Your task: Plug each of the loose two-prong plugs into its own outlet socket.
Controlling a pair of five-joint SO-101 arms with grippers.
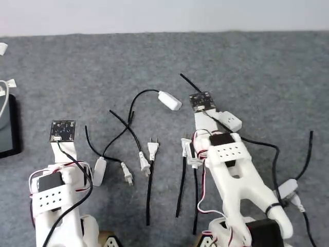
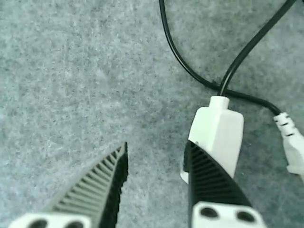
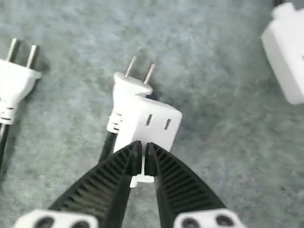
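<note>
On my feed the grey, felt-like worktop (image 1: 257, 62) carries a tangle of thin black cords (image 1: 131, 131) with white moulded ends. My left end effector (image 2: 156, 148) hangs just over the felt with its ribbed black fingers (image 2: 102, 185) partly open and nothing between them. One finger lies against the side of a smooth, boxy socket block (image 2: 216, 133), and two cords cross right at the block's cord end. Just beside that block lies a ridged-collar plug (image 2: 290, 142). My right end effector (image 3: 142, 146) is pressed almost together. It seems to be pinching the rear edge of a squarish two-slot socket (image 3: 154, 121), though the fingers cover the contact itself. That socket rests against a rounded plug (image 3: 128, 88), whose two bare metal prongs stick out past it, not inserted. Another two-prong plug (image 3: 16, 78) lies apart on one side, and a plain white socket body (image 3: 285, 57) on the other. In the high view an oblong socket (image 1: 169, 100) lies farther out on the worktop at the end of a curved cord.
</note>
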